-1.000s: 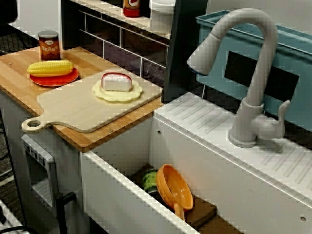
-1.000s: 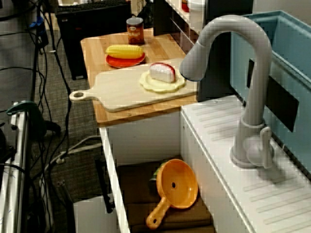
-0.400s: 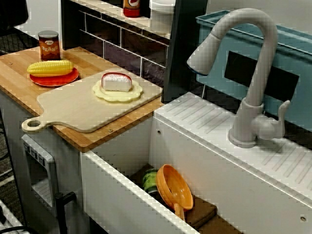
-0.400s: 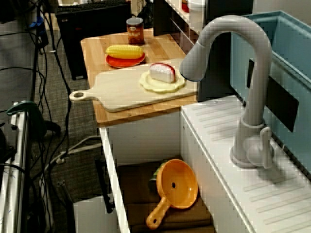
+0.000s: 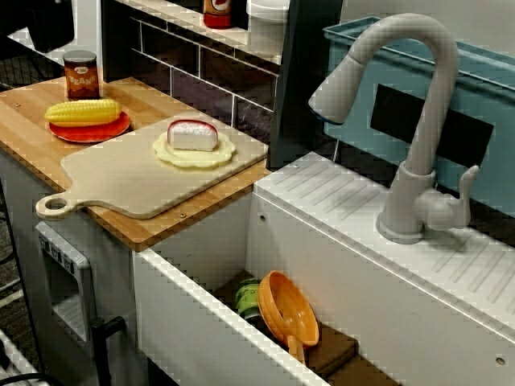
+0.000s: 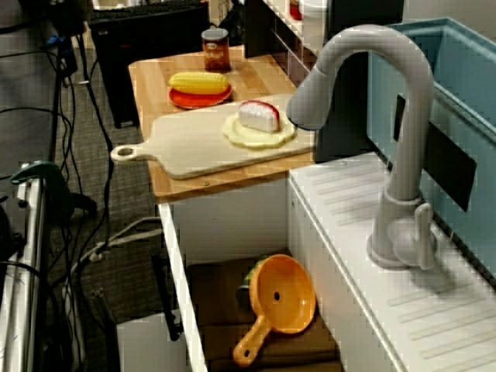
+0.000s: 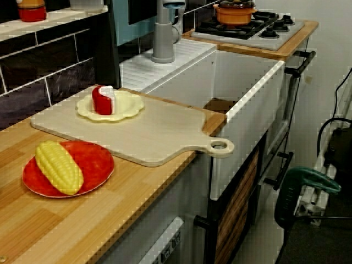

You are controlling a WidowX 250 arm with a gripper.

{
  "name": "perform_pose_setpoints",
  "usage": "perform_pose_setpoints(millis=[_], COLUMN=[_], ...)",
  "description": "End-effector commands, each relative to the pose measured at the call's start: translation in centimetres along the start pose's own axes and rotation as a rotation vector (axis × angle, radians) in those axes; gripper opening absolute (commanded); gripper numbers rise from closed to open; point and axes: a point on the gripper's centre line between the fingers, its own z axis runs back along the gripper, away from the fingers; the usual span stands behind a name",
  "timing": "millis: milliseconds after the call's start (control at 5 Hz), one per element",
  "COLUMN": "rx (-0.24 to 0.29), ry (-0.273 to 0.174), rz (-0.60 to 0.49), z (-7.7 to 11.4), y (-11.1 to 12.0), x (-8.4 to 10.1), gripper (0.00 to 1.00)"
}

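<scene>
A dark shape, seemingly my gripper, pokes in at the top left corner of the front view, above the back left of the wooden counter. Its fingers show. Nearest to it stand a brown can and a corn cob lying on a red plate. A pale cutting board carries a yellow scalloped plate with a red and white food piece. From the counter's end, the corn cob lies closest to the camera.
A white sink holds an orange strainer and a green can. A grey faucet arches over it. A tiled back wall and shelf border the counter. An orange pot sits on the stove.
The dark shape at the top left has slid rightward into the front view. Nothing on the counter or in the sink has moved.
</scene>
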Motion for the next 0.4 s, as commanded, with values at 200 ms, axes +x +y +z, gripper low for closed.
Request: perform_pose_setpoints(millis=[200], rx=[0.054], ry=[-0.004], rz=[-0.140], z=[-5.6], y=[8.3], x=[7.9], gripper=[1.00])
